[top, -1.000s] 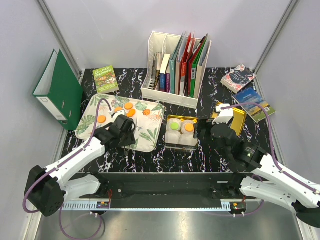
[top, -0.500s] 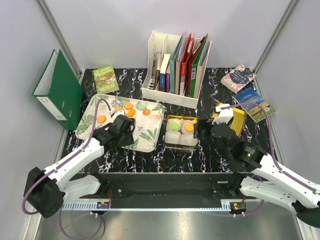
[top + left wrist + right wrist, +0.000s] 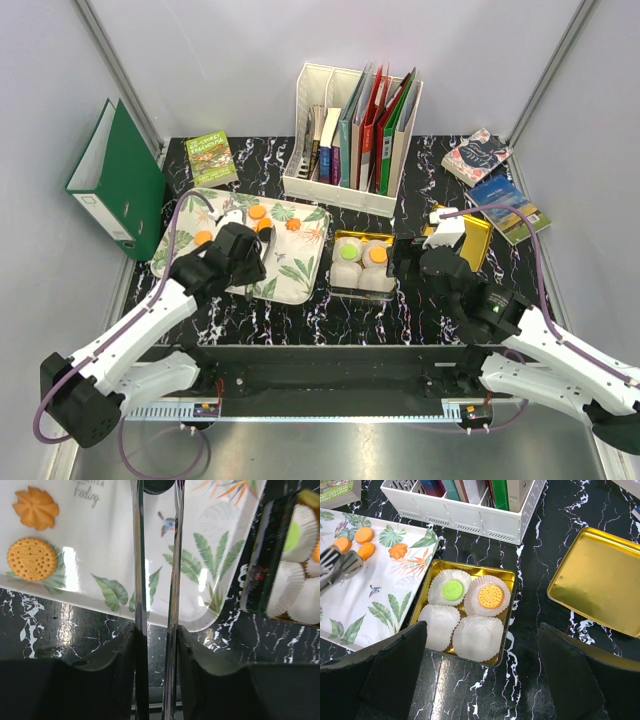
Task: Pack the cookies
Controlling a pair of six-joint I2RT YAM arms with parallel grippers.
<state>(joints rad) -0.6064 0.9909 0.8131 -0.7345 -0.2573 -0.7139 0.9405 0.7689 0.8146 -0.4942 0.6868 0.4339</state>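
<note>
My left gripper (image 3: 243, 250) (image 3: 156, 630) is shut on metal tongs (image 3: 137, 555) that reach over the leaf-print tray (image 3: 290, 275). A dark round thing, apparently a black cookie (image 3: 159, 485), sits between the tong tips. Orange cookies (image 3: 258, 212) lie on the tray; a round one (image 3: 31, 559) and a flower-shaped one (image 3: 36, 507) show in the left wrist view. The gold tin (image 3: 363, 235) (image 3: 470, 569) holds paper cups; one has a green cookie (image 3: 453, 589), one an orange cookie (image 3: 490, 596), two are empty. My right gripper (image 3: 405, 258) (image 3: 482, 627) is open and empty, just to the right of the tin.
The gold lid (image 3: 475, 240) (image 3: 600, 590) lies right of the tin. A white file rack (image 3: 355, 120) with books stands at the back. A green binder (image 3: 115, 180) leans at the left. Loose books lie at the back left (image 3: 211, 158) and back right (image 3: 478, 157).
My left arm has swung left and its gripper with the tongs has shifted slightly back-left over the tray. The right arm has not moved.
</note>
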